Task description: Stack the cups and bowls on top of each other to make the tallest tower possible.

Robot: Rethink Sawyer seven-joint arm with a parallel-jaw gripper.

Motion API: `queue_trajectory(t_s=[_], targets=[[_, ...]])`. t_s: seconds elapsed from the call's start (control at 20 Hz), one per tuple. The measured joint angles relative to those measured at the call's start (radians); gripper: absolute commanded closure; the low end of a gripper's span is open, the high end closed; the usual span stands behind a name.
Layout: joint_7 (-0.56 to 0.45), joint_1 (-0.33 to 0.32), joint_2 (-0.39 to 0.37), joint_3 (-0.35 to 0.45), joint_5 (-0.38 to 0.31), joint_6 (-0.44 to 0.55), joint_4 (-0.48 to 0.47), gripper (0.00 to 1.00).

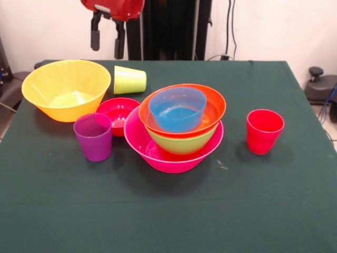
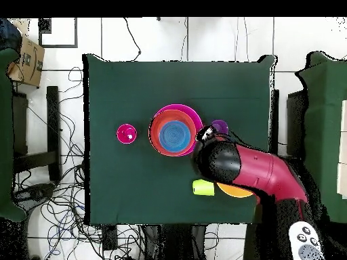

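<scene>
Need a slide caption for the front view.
Open gripper above purple plastic cup; blue bowl tops nested tower.

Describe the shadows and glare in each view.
Front view: soft shadows lie on the green table beneath the pink bowl and beside the red cup; the yellow bowl shows mild sheen. Overhead view: even light, no clear shadows; the arm hides several pieces.

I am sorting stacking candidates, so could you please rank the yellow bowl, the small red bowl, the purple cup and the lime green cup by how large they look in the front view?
1. Yellow bowl, clearly largest.
2. Small red bowl.
3. Purple cup.
4. Lime green cup: it lies on its side farther from the camera.
</scene>
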Motion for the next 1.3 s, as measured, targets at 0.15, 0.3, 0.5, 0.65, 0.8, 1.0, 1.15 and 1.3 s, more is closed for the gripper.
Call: queue_trajectory(t_s=[0.15, 0.3, 0.5, 0.65, 0.8, 1.0, 1.15, 1.3], targets=[[0.0, -0.024, 0.0, 0.016, -0.036, -0.016, 0.024, 0.0], [0.0, -0.047, 0.0, 0.032, -0.073, -0.03, 0.044, 0.0], [0.0, -0.07, 0.002, 0.053, -0.109, -0.043, 0.058, 0.0], [0.0, -0.083, 0.005, 0.07, -0.129, -0.053, 0.063, 0.0], [0.0, -0.106, 0.014, 0.101, -0.165, -0.061, 0.071, 0.0], [0.0, -0.141, 0.025, 0.145, -0.203, -0.062, 0.087, 0.0], [0.0, -0.165, 0.035, 0.176, -0.24, -0.062, 0.097, 0.0], [0.0, -0.176, 0.045, 0.194, -0.265, -0.061, 0.099, 0.0]])
